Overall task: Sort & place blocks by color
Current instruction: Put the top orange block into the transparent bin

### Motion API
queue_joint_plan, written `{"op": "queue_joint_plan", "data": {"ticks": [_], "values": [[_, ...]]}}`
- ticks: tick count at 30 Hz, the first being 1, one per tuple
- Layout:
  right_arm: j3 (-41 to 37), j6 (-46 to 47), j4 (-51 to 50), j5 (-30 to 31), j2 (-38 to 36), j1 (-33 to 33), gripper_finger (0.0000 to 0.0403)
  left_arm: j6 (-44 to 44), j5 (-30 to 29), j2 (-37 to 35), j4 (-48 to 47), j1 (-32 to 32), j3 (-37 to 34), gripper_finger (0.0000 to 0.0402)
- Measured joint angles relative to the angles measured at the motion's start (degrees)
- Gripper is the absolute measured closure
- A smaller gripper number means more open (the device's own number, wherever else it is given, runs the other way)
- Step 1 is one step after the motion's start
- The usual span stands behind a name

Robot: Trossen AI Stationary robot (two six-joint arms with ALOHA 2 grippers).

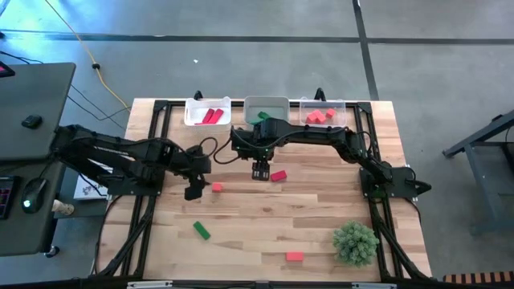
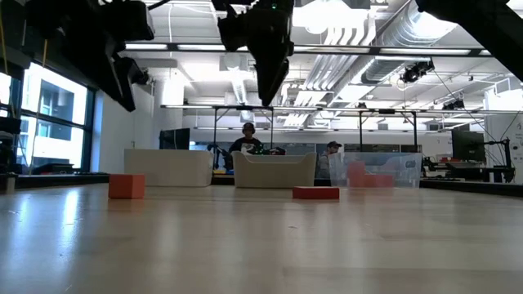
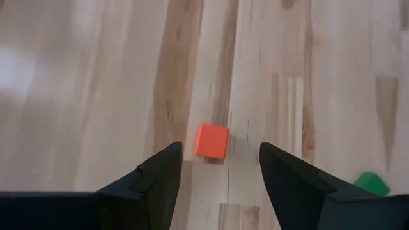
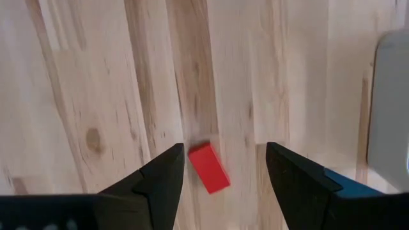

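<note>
A coral orange cube (image 1: 217,187) (image 3: 211,140) lies flat on the wooden table. My left gripper (image 1: 193,191) (image 3: 220,160) hangs open above it, just to its left, slanting down. A crimson red bar (image 1: 279,176) (image 4: 209,167) lies near the table's middle. My right gripper (image 1: 259,171) (image 4: 223,160) stands open above it, pointing down, well clear of the wood. In the low view the cube (image 2: 127,185) and the bar (image 2: 315,193) rest on the table with both grippers high above them. A green block (image 1: 201,231) and another orange-red block (image 1: 295,257) lie nearer the front edge.
Three bins stand along the far edge: the left (image 1: 207,112) holds red blocks, the middle (image 1: 267,111) green, the right (image 1: 323,112) orange-red ones. A bushy green plant (image 1: 355,243) stands at the near right. People sit in the room beyond the table.
</note>
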Motion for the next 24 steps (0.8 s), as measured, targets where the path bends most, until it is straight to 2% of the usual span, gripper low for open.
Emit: {"op": "queue_joint_plan", "data": {"ticks": [8, 17, 24], "values": [[0.0, 0.0, -3.6, 0.0, 0.0, -0.7, 0.0194, 1.9, -0.2, 7.0, 2.8, -1.0, -1.0, 0.0202], [0.0, 0.1, -3.6, 0.1, 0.1, -0.9, 0.0194, 4.9, -0.2, 15.5, 6.9, -1.0, -1.1, 0.0202], [0.0, 0.1, -3.2, 0.1, 0.1, -1.1, 0.0194, 5.0, 0.0, 19.5, 8.3, -1.1, -1.1, 0.0202]]}}
